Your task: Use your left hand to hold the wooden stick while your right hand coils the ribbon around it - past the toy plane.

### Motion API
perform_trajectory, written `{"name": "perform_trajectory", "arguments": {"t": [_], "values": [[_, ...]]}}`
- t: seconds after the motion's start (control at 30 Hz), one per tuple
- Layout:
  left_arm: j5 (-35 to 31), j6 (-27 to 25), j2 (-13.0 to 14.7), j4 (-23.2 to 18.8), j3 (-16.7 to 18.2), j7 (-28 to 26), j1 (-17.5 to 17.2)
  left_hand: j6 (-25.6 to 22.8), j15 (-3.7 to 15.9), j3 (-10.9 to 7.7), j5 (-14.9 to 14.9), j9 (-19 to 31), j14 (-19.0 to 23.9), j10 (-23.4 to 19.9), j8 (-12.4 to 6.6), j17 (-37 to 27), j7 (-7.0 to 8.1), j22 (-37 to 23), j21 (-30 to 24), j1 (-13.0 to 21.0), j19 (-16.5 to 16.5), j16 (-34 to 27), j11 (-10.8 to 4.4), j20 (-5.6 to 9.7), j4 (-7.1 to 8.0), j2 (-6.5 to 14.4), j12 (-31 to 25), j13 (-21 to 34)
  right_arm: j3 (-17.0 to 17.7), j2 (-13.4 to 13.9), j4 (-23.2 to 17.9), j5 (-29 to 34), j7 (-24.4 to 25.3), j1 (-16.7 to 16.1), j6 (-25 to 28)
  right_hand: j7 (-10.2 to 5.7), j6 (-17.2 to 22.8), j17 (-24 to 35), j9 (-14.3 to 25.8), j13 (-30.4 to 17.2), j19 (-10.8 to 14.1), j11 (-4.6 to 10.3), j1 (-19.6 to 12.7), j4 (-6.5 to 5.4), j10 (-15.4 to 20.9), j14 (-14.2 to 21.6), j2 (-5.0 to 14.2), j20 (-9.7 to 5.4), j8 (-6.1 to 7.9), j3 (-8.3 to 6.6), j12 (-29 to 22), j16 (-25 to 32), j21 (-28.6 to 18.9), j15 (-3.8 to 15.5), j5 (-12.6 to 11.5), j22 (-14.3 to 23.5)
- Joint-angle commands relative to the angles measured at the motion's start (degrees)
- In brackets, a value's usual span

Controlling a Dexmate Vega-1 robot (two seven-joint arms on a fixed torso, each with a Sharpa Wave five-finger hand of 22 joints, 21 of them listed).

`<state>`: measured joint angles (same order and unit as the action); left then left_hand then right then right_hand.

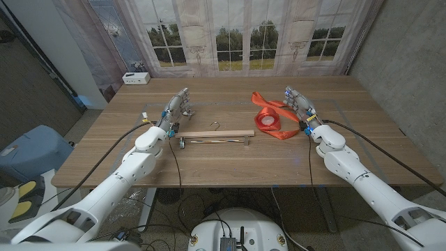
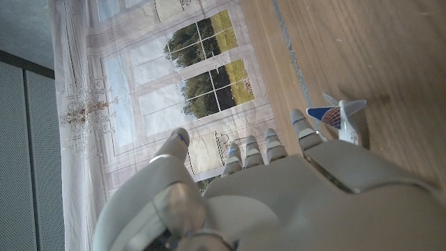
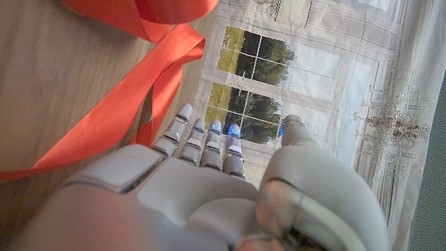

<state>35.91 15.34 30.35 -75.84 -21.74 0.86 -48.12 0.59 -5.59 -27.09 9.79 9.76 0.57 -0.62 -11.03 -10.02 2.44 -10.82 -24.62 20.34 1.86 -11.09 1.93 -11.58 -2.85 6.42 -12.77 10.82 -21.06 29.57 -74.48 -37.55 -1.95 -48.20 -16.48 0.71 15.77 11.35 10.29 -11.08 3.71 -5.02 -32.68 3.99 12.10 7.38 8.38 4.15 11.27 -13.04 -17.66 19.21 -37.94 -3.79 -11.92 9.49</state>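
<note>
Both arms: glossy white rounded shells w/ darker seams at the joints, forearms tapering toward the wrists. Black cable runs along outside of each arm, looping free near the wrist. Left hand (image 1: 178, 106) and right hand (image 1: 298, 103): pale grey, smooth plastic backs, segmented fingers (image 2: 268, 146) w/ ribbed grey bands. Small blue marks at the fingertips (image 3: 215, 126), clearest in right wrist view; thumb is a thick rounded grey piece. Small coloured bits at each wrist, too small to make out.

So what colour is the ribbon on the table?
Orange-red; the ribbon shows best in the right wrist view, beside the right hand.
</note>
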Motion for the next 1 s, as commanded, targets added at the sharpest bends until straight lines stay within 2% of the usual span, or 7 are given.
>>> {"name": "perform_trajectory", "arguments": {"t": [0.03, 0.17, 0.53, 1.0], "values": [[-3.36, -3.37, 3.22, -4.07, -1.02, -1.77, -0.54, -0.86, -0.32, -0.45, 0.31, 0.24, 1.00, -0.76, -0.29, -0.11, -0.01, -0.22, -0.25, 0.60, -0.10, -0.59, 0.27, -0.57, -0.38, 0.20, -0.60, 0.10, 0.06, 0.73, -0.87, -0.01, -0.10, -0.51, 0.93, -0.08, 0.86, 0.38, 0.16, -0.22, 0.16, 0.09, -0.26, -0.22, 0.69, 1.10, 0.23, 0.75, 0.29, -0.44, -0.15, 0.45, -0.25, -0.02, -0.28, 0.31], [-5.69, -5.52, 5.64, -6.90, -1.66, -2.61, -0.96, -1.26, -0.14, -0.60, 0.27, 0.26, 1.75, -1.53, -0.27, -0.14, -0.04, -0.27, -0.25, 0.78, -0.33, -0.72, 0.32, -0.61, -0.68, 0.33, -0.80, 0.13, 0.02, 1.00, -1.44, -0.04, -0.11, -0.77, 1.26, -0.06, 1.15, 0.51, 0.17, -0.26, 0.33, 0.02, 0.05, -0.31, 1.28, 1.82, 0.28, 1.01, 0.33, -0.51, -0.20, 0.70, -0.09, 0.04, -0.29, 0.33], [-9.97, -9.60, 10.03, -12.46, -2.79, -3.54, -1.91, -1.94, 0.11, -0.93, 0.28, 0.28, 2.35, -2.16, -0.25, -0.15, -0.34, -0.32, -0.17, 1.28, -0.55, -0.66, -0.18, -0.63, -1.34, 0.57, -0.84, 0.17, -0.25, 2.27, -4.13, 1.17, 1.38, -1.85, 2.44, -0.01, 1.56, 0.65, 0.18, -0.32, 0.63, -0.11, 0.39, -0.35, 1.73, 2.31, 0.33, 1.36, 0.37, -0.66, -0.09, 0.82, 0.13, 0.14, -0.32, 0.36], [-12.01, -12.22, 13.26, -17.81, -2.40, -4.71, -4.48, -2.54, 0.45, -1.25, 0.28, 0.31, 2.90, -2.55, -0.23, -0.14, -0.44, -0.35, -0.04, 1.87, -0.66, -0.58, -0.25, -0.65, -2.09, 0.69, -0.79, 0.21, -0.67, 3.22, -6.10, 2.26, 1.82, -2.52, 2.98, 0.07, 1.80, 0.77, 0.19, -0.40, 1.03, -0.31, 0.64, -0.24, 2.51, 2.78, 0.26, 1.57, 0.32, -0.88, -0.07, 0.86, 0.39, 0.16, -0.37, 0.40]]}}
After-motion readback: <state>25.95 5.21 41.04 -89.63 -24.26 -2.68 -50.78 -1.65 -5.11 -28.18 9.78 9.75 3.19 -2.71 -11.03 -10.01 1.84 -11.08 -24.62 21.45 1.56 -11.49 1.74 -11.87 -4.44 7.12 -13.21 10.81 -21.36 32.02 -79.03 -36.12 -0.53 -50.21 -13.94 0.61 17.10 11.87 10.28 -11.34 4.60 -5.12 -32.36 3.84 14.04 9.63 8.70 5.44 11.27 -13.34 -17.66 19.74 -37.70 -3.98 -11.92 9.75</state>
